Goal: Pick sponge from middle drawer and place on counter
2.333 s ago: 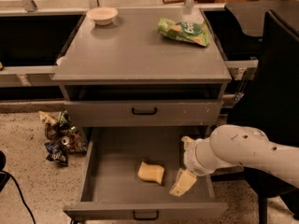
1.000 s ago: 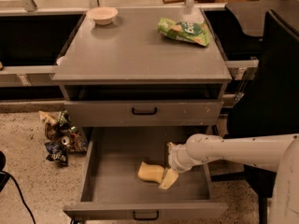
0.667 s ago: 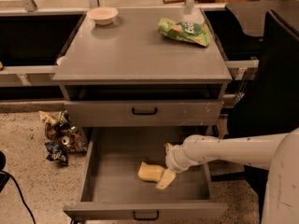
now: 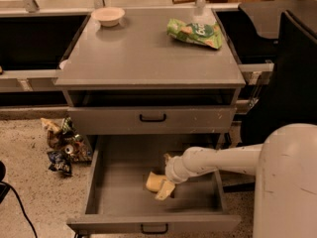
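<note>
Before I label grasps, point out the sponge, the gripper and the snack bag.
sponge [image 4: 152, 181]: camera view, its pale left part.
gripper [image 4: 164, 189]: camera view, its tip, beside the sponge in the open drawer [image 4: 123, 173].
snack bag [image 4: 194, 32]: camera view, its middle.

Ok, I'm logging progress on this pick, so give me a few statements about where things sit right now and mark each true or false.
The sponge lies inside the open middle drawer. True.
The gripper hovers over the counter. False: it is down in the drawer, right at the sponge.
A green snack bag lies on the counter. True.
The bowl sits in the drawer. False: it stands on the counter's far left corner.
</note>
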